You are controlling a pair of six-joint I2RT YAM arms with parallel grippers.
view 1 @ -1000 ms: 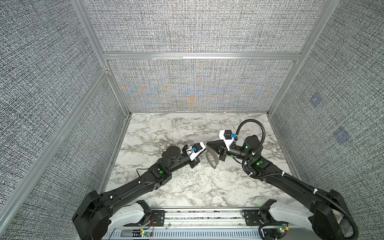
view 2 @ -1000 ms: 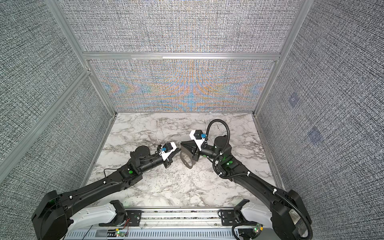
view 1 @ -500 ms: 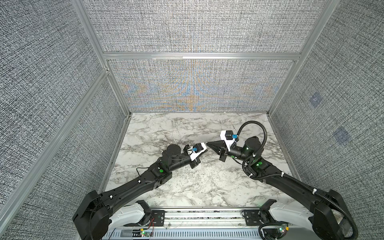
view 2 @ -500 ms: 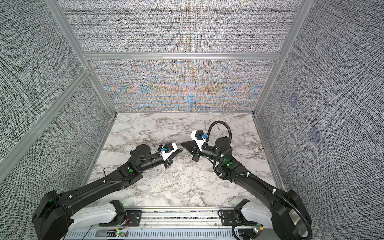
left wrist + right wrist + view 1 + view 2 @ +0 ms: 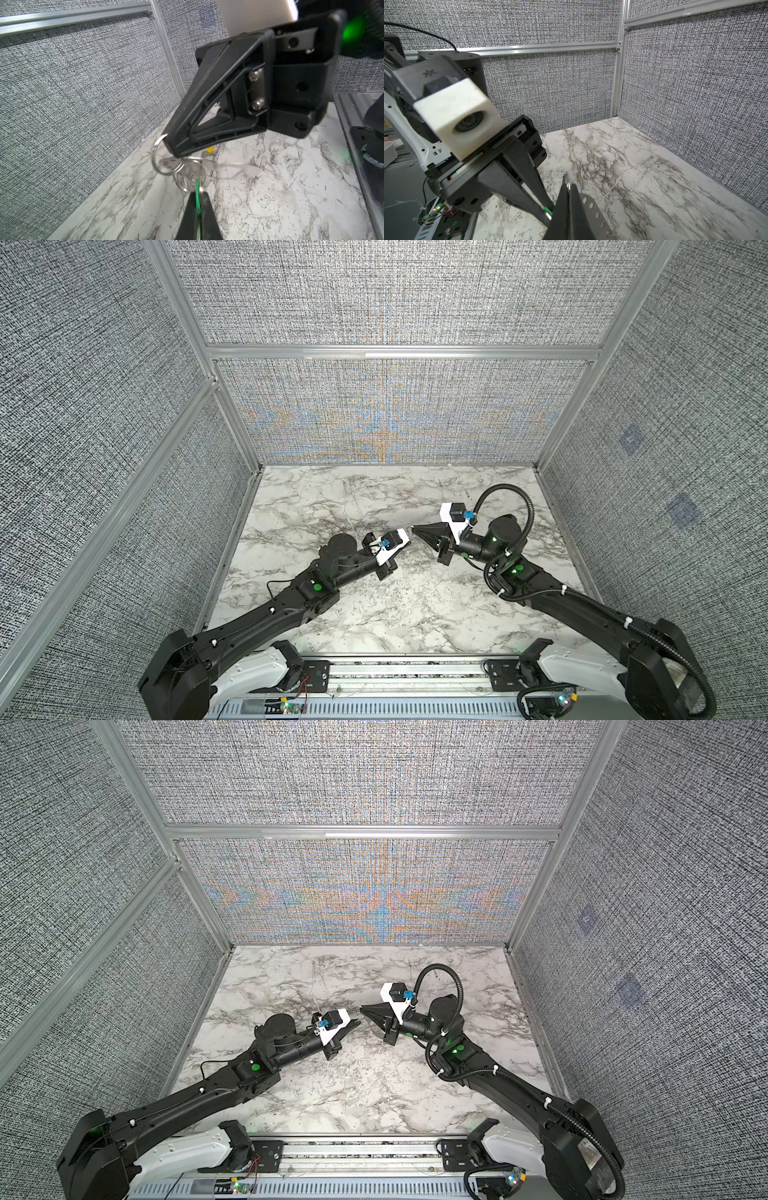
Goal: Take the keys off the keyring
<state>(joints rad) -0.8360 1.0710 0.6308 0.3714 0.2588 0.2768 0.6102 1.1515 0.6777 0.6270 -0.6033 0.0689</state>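
In both top views my two grippers meet tip to tip above the middle of the marble table (image 5: 374, 614). My left gripper (image 5: 198, 193) is shut on the thin green tag (image 5: 197, 187) of a key. Its silver ring (image 5: 188, 180) links to a second ring (image 5: 160, 158). That second ring is pinched at the tip of my shut right gripper (image 5: 568, 185). The keyring (image 5: 591, 209), a flat dark-grey strip with small holes, hangs beside the right fingers and is blurred in the left wrist view. A yellow-tagged key (image 5: 209, 150) lies on the table below.
Grey fabric walls with aluminium posts (image 5: 232, 418) close in the table on three sides. A metal rail (image 5: 395, 668) with both arm bases runs along the front edge. A black cable (image 5: 505, 493) loops above the right wrist.
The grey strip has swung, so it shows less from above than a second ago. Both tips stay together at the same spot; the left arm has barely moved.
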